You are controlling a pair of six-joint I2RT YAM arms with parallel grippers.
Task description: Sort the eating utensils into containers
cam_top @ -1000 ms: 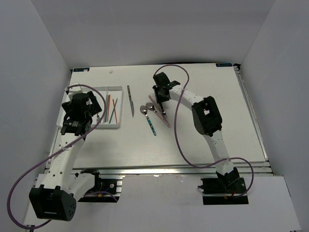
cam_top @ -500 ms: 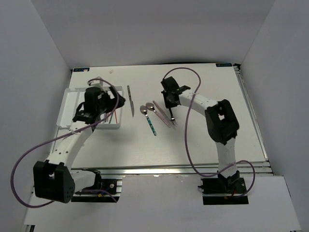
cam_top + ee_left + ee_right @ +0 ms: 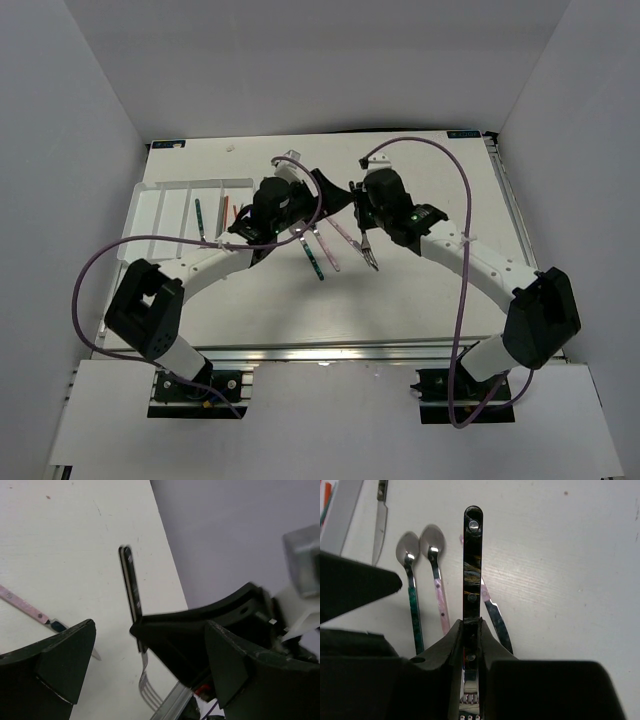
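Left arm swung off the tray (image 3: pixel 160 205) to mid-tabletop (image 3: pixel 480 200) in the last half second; right arm pulled a bit nearer. Now: dark-handled fork (image 3: pixel 471 565) clamped in right tool (image 3: pixel 471 630), jaws pinched tight on its neck, handle poking out ahead. It's over the middle of the tabletop, just right of teal-handled spoon (image 3: pixel 412 605) and pink-handled spoon (image 3: pixel 437 587) lying side by side, well apart from tray. Left tool (image 3: pixel 312 205): jaws spread wide, empty, near right tool. Red chopsticks (image 3: pixel 228 212) lie in tray.

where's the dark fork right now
In the right wrist view, the dark-handled fork is clamped in the right hand, just right of the pink-handled spoon.
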